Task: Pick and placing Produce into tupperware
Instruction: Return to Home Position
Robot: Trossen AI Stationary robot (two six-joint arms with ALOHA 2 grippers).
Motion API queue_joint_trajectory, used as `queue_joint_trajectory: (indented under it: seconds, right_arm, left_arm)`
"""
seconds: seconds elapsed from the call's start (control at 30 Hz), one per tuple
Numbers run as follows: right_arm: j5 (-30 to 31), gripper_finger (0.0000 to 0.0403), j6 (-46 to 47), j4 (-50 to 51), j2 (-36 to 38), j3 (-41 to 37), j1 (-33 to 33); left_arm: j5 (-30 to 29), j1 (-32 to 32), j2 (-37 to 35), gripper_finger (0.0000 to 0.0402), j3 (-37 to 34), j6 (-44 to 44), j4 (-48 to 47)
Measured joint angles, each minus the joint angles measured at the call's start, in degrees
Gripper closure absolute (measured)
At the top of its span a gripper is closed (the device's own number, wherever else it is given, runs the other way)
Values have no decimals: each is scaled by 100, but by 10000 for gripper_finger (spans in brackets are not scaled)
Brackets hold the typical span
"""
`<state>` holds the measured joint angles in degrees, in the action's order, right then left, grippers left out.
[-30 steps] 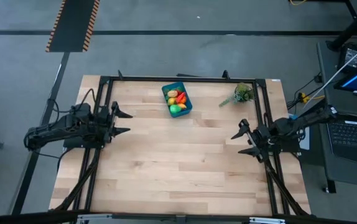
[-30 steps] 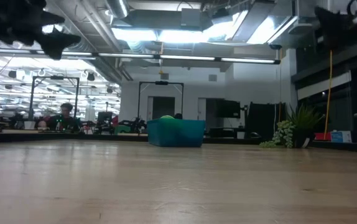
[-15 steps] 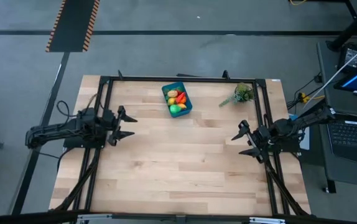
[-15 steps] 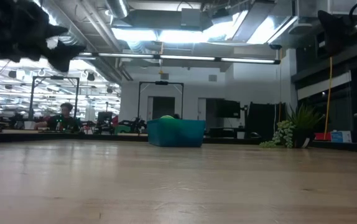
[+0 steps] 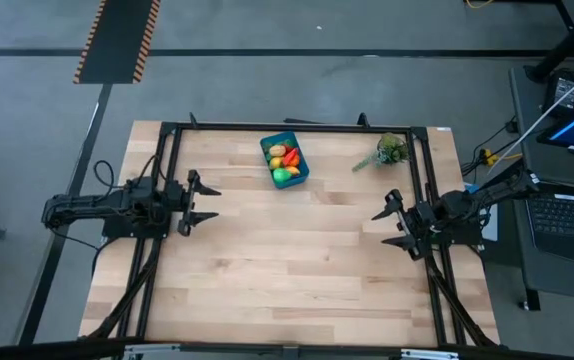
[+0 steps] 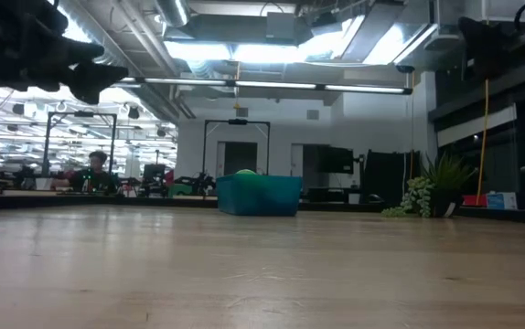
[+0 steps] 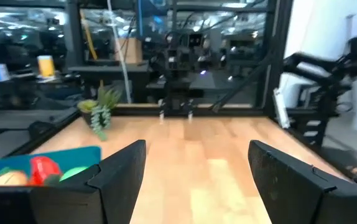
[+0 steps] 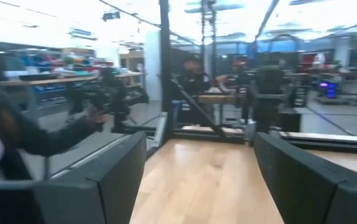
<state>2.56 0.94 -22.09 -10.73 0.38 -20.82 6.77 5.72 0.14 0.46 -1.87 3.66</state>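
Now | left hand (image 5: pixel 212 202) wide, left edge | right hand (image 5: pixel 379 229) wide, right edge | tupperware (image 5: pixel 280 137) rear-centre

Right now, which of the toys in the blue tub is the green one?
The round toy at the tub's end nearest the table's middle; the red toy and yellow toy lie beyond it.

Low cam: wood table (image 6: pixel 262 274) fills lower half of frame. Tupperware (image 6: pixel 259 196) sits at far side, approx. ctr — green rounded produce (image 6: pixel 246 173) pokes just above its rim. Plant sprig (image 6: pixel 416 196) at 3 o'clock of tupperware, well apart. Left arm (image 6: pixel 34 46) dark at 10 o'clock, right arm (image 6: pixel 487 41) at 2 — both above table. Person (image 6: pixel 96 171) in bkgd room, 9 o'clock.
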Motion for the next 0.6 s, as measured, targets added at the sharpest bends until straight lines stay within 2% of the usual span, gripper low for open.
queue_joint_trajectory:
  seconds: [0.2,0.43,0.6]
  right_arm:
    - [300,104,-10,63,-1,0,2]
    - [311,104,4,96,-3,0,2]
    - [510,104,-388,144,-3,0,2]
  left_arm:
    - [-959,-383,50,126,1,112,-289]
    - [-1029,-540,59,126,1,243,-274]
    - [-1030,-540,59,126,1,245,-274]
